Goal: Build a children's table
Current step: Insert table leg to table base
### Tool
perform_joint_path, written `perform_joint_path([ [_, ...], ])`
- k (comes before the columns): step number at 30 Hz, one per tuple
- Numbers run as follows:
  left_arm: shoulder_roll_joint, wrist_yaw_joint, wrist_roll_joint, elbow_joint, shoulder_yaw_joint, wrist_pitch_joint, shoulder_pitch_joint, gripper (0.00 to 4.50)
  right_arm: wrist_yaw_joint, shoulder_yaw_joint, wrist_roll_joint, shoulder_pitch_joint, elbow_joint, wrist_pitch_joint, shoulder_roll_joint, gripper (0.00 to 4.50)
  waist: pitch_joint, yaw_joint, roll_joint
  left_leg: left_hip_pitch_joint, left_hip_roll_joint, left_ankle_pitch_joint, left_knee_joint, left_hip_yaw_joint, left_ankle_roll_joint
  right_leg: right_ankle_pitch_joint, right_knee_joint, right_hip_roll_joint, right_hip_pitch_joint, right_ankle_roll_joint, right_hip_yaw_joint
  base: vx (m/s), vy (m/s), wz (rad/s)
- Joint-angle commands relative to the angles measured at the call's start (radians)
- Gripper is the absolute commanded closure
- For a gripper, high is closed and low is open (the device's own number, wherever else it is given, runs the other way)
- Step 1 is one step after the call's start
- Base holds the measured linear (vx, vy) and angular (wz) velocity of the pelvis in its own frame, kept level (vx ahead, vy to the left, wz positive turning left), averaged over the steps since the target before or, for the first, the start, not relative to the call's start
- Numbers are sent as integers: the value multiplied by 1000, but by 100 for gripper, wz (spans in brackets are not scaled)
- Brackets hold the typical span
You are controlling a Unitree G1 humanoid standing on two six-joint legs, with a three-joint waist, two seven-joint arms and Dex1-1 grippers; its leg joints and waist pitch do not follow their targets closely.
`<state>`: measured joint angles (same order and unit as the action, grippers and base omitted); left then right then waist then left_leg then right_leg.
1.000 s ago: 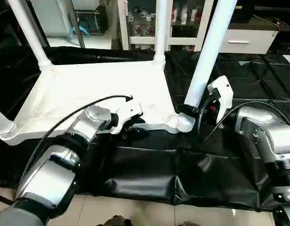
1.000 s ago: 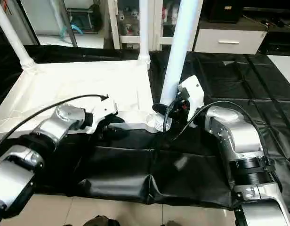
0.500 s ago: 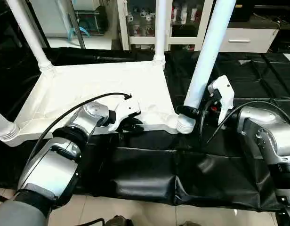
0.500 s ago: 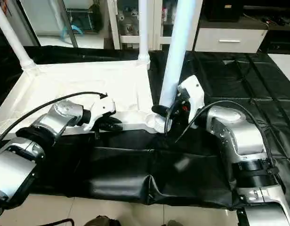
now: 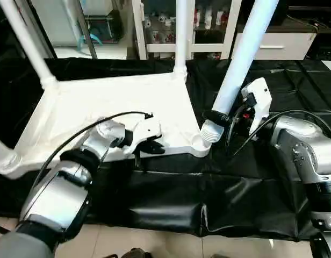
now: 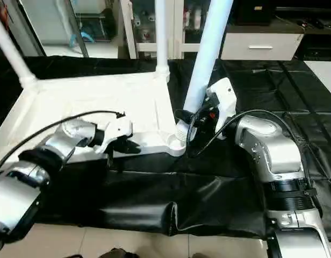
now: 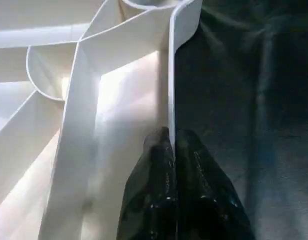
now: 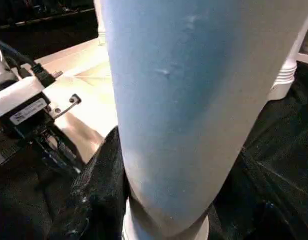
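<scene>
At five o'clock on the upturned tabletop [image 5: 101, 99], the fourth leg [image 5: 242, 56] looks nearly seated: right gripper [image 5: 222, 119] closed around it, left gripper [image 7: 171, 150] pinching the rim

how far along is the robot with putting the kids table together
Mostly done: the tabletop lies upside down and three legs stand at its corners. In hand: the right gripper holds the near right leg just above its socket, seemingly still seating it, while the left gripper pinches the tabletop's near rim. Left: finishing that leg, then turning the table upright.
</scene>
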<state>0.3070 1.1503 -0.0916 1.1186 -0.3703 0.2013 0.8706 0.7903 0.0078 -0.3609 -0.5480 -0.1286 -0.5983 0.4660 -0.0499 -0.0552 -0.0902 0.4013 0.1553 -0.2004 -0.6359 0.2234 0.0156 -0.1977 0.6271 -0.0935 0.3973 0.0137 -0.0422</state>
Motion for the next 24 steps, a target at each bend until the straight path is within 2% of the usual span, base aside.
perform_joint_path([
  [1,-12,40,-6,-5,-34,-42,-77,450,6,6,-15,-8,25,-4,-3,265,72,-1,24,-38,78,-178,84,-46,25,-138,-73,-73,-37,262,35,0,0,0],
  [3,-9,37,-2,-55,-26,-64,-102,450,15,11,-17,-1,32,-12,-3,265,70,0,22,-38,79,-195,87,-47,16,-166,-75,-72,-34,253,35,0,0,0],
  [4,-5,40,-3,-85,-25,-70,-116,450,18,15,-16,3,38,-15,-3,265,70,1,29,-39,81,-204,89,-48,11,-179,-77,-72,-34,245,36,0,0,0],
  [6,1,41,-2,-110,-26,-73,-127,450,19,18,-15,7,42,-17,-3,265,70,0,24,-39,80,-204,90,-49,6,-185,-76,-73,-32,237,36,0,0,0],
  [10,11,35,9,-222,-9,-90,-176,450,16,22,-15,17,50,-22,-9,265,70,2,25,-38,81,-204,93,-49,1,-182,-77,-73,-31,228,37,0,0,0],
  [11,8,37,21,-247,1,-118,-187,421,14,22,-16,18,51,-25,-11,265,71,2,24,-40,81,-197,93,-48,2,-174,-76,-71,-29,227,37,0,0,0],
  [12,7,34,21,-248,2,-119,-187,392,14,22,-16,18,51,-24,-11,265,71,2,24,-39,79,-189,92,-47,4,-166,-76,-70,-29,228,37,0,0,0],
  [15,8,-6,-3,-243,2,-106,-183,386,13,23,-15,14,49,-27,-17,265,71,2,24,-38,78,-180,92,-46,10,-156,-78,-69,-28,225,37,0,0,0],
  [19,17,4,-16,-255,-4,-117,-184,380,15,24,-16,8,50,-32,-19,265,67,3,23,-40,78,-227,97,-48,-11,-226,-85,-71,-26,210,38,0,0,0],
  [22,16,12,-14,-256,-2,-131,-183,380,16,26,-15,7,49,-32,-18,265,66,6,23,-40,78,-241,99,-50,-23,-244,-86,-71,-26,202,39,0,0,0],
  [23,15,13,-11,-255,1,-138,-180,412,22,33,-11,8,49,-31,-14,265,67,7,21,-41,78,-242,100,-50,-26,-237,-86,-70,-24,201,39,0,0,0],
  [24,9,13,-3,-250,10,-148,-175,418,36,50,0,11,51,-29,-2,265,67,8,22,-41,78,-240,100,-50,-25,-226,-86,-70,-24,204,39,0,0,0],
])
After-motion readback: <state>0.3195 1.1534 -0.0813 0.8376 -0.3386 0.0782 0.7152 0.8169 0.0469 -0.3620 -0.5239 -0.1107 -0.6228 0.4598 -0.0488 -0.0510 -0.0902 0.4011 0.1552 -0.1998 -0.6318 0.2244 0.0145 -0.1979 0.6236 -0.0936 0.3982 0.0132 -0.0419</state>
